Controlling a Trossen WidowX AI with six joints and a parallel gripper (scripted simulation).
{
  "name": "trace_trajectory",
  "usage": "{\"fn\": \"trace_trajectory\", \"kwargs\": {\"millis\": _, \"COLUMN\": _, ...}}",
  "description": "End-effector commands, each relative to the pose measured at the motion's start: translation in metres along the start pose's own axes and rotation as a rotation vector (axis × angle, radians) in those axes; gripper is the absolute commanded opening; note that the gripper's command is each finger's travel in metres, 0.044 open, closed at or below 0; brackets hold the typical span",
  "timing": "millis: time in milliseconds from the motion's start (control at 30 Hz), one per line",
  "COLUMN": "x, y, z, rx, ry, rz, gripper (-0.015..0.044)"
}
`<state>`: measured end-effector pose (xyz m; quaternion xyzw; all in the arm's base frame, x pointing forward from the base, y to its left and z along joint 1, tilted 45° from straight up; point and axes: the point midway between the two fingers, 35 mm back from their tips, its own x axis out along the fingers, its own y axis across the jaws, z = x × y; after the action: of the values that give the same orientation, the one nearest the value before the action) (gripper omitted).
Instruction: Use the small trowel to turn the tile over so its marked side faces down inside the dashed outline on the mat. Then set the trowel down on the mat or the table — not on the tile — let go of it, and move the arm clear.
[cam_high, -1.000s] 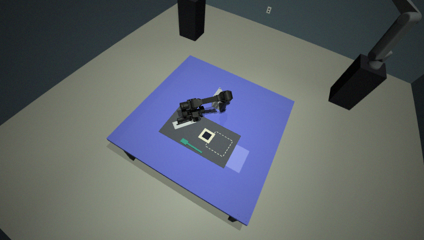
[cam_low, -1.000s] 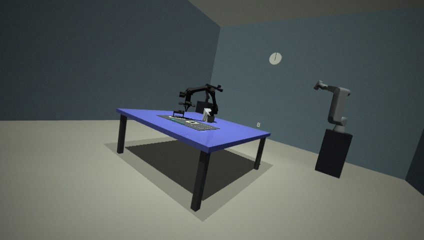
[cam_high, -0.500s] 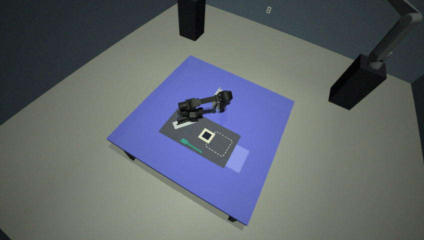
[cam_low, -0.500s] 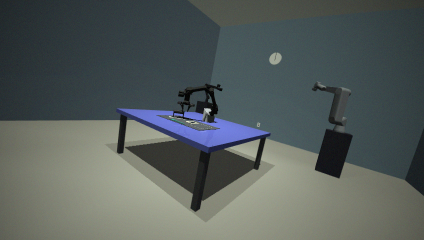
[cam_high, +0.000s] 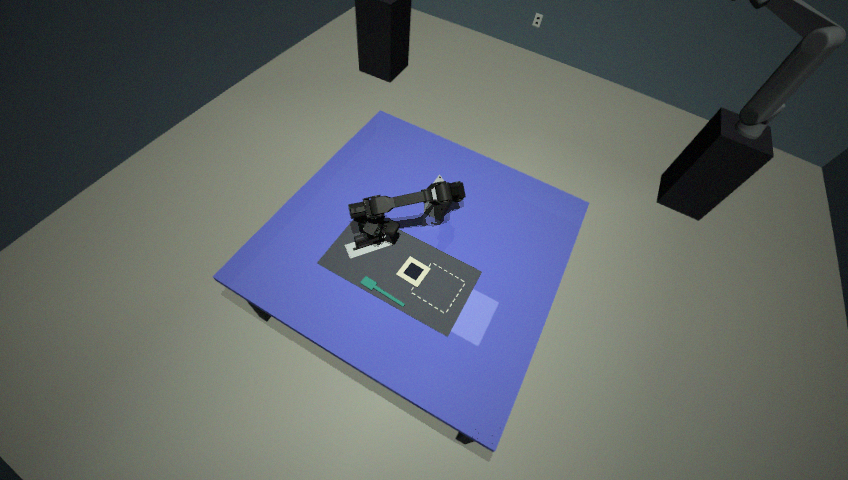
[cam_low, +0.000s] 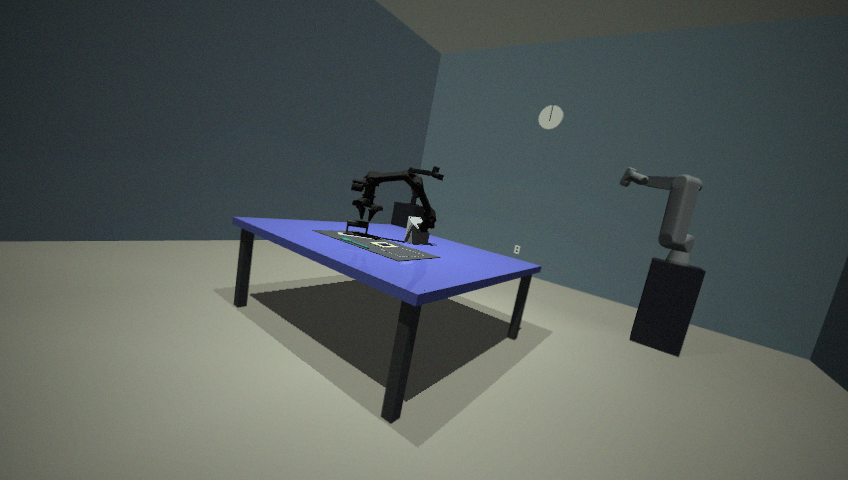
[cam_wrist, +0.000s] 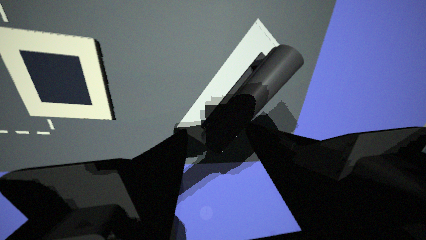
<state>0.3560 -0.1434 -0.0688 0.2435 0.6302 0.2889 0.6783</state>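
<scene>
The small trowel has a white flat blade (cam_high: 352, 252) (cam_wrist: 225, 75) and a thick dark raised handle (cam_low: 357, 223) (cam_wrist: 281, 65). It lies on the left part of the dark grey mat (cam_high: 333, 260) (cam_wrist: 150, 75). My gripper (cam_low: 366, 219) (cam_wrist: 216, 130) is open and empty above the trowel, its fingers apart near one end of the handle. The cream tile (cam_high: 413, 271) (cam_low: 383, 244) (cam_wrist: 56, 77) lies flat with its dark square facing up. It sits at the left edge of the dashed outline (cam_high: 454, 275), mostly outside. Arm parts hide some of the trowel in the top view.
A green spatula-like tool (cam_high: 369, 283) (cam_low: 354, 242) lies near the mat's front edge. A pale rectangle (cam_high: 479, 318) shows on the blue table (cam_high: 493, 380) (cam_low: 416, 279) beside the mat's right end. A grey arm (cam_high: 785, 74) (cam_low: 681, 211) stands on a pedestal away from the table.
</scene>
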Motion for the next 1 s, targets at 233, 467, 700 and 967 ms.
{"fn": "trace_trajectory", "kwargs": {"millis": 233, "x": -0.007, "y": -0.019, "z": 0.009, "rx": 0.372, "ry": -0.001, "rz": -0.005, "gripper": 0.0270}}
{"fn": "trace_trajectory", "kwargs": {"millis": 467, "x": -0.010, "y": -0.029, "z": 0.013, "rx": 0.611, "ry": -0.002, "rz": -0.006, "gripper": 0.0270}}
{"fn": "trace_trajectory", "kwargs": {"millis": 700, "x": -0.011, "y": -0.035, "z": 0.015, "rx": 0.729, "ry": -0.002, "rz": -0.007, "gripper": 0.0270}}
{"fn": "trace_trajectory", "kwargs": {"millis": 967, "x": -0.005, "y": -0.035, "z": 0.015, "rx": 0.730, "ry": -0.002, "rz": -0.007, "gripper": 0.0270}}
